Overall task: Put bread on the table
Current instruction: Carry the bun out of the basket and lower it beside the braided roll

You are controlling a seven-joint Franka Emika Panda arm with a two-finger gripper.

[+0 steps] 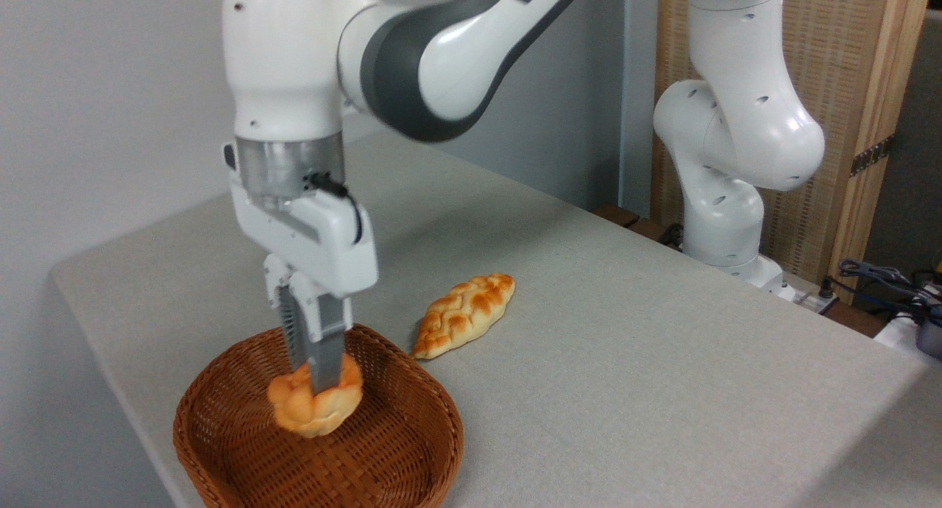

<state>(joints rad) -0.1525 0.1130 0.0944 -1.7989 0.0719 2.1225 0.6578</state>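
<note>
The gripper pinches the bread from above, the bun hanging inside the basket. Lift straight up past the rim first, then carry it rightward to bare table, clear of the loaf beyond.

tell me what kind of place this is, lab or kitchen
Most likely a robotics lab, not a kitchen: a robot arm bolted beside a cloth-covered table, loose cables at the right, and bare walls with no kitchen fittings.

Bright even indoor light, soft shadow beside the braided loaf; mild glare on the white arm, sharp focus
</note>
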